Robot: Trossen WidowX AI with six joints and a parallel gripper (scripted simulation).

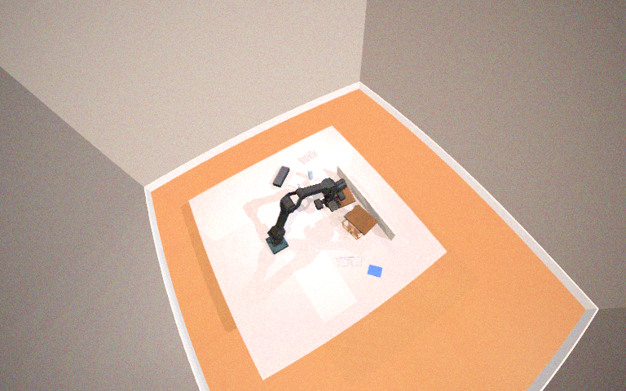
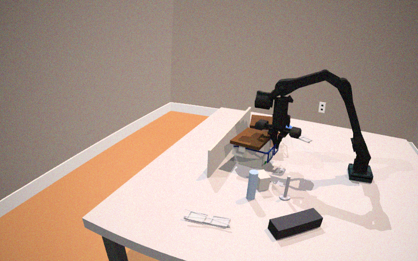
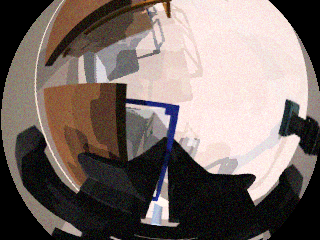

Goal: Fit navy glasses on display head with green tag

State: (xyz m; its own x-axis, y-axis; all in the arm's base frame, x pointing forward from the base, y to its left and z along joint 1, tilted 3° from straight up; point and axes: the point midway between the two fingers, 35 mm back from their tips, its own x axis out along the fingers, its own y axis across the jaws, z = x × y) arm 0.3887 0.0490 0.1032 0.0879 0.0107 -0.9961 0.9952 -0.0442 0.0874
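Observation:
My gripper (image 2: pixel 276 147) (image 3: pixel 168 140) points down and is shut on the navy glasses (image 2: pixel 268 156) (image 3: pixel 172 120) at their front. The lens side stands at the front of the pale grey display head (image 2: pixel 251 159) that bears the green tag (image 2: pixel 265 162). One navy temple runs back along the head's near side, just under its brown top slab (image 1: pixel 346 198) (image 2: pixel 251 138) (image 3: pixel 107 115), toward the ear. The far temple, the nose contact and the far ear are hidden by the slab and fingers.
The other head's brown slab (image 1: pixel 360 219) (image 2: pixel 260 119) stands beyond, with brown frames at its front. A pale panel (image 1: pixel 364 201) (image 2: pixel 228 143) stands behind both heads. Nearer are a blue cylinder (image 1: pixel 310 175) (image 2: pixel 252 185), pale block (image 2: pixel 263 182), thin post (image 2: pixel 287 187) and black case (image 1: pixel 280 176) (image 2: pixel 295 224).

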